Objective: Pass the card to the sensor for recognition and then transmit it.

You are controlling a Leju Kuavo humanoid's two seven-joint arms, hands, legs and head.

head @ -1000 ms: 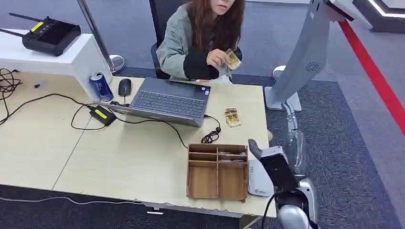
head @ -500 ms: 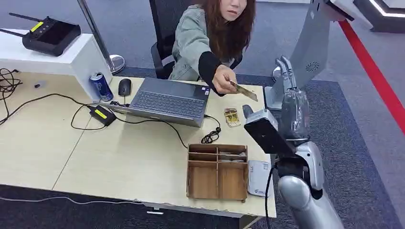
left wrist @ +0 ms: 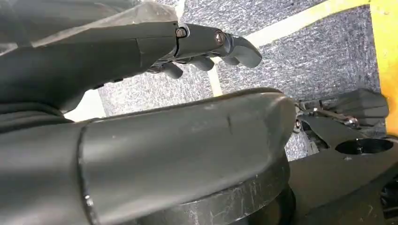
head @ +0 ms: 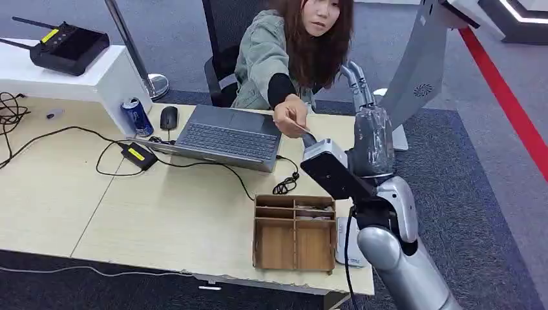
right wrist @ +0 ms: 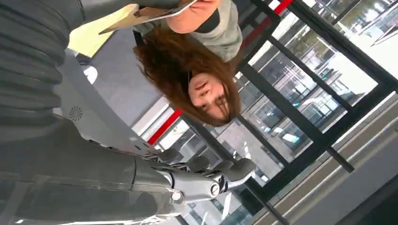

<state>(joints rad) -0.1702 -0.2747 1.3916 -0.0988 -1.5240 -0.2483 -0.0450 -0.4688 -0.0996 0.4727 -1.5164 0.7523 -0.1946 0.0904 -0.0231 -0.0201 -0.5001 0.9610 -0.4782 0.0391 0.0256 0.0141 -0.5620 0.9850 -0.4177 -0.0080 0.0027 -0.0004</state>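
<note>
Silver right hand [head: 362,123] is rising, fingers spread and empty, beside the person's hand [head: 290,117] offering the card [right wrist: 155,13]. Handover is pending; sensing and passing on are waiting. Left hand [left wrist: 206,44] is hanging, fingers loosely curled, empty.

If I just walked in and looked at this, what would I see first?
First you would see the person's hand stretching over the desk, holding out a card toward the raised right robot hand. That silver arm rises at the desk's right end, fingers pointing up, beside a grey laptop and just beyond a wooden tray with compartments.
</note>
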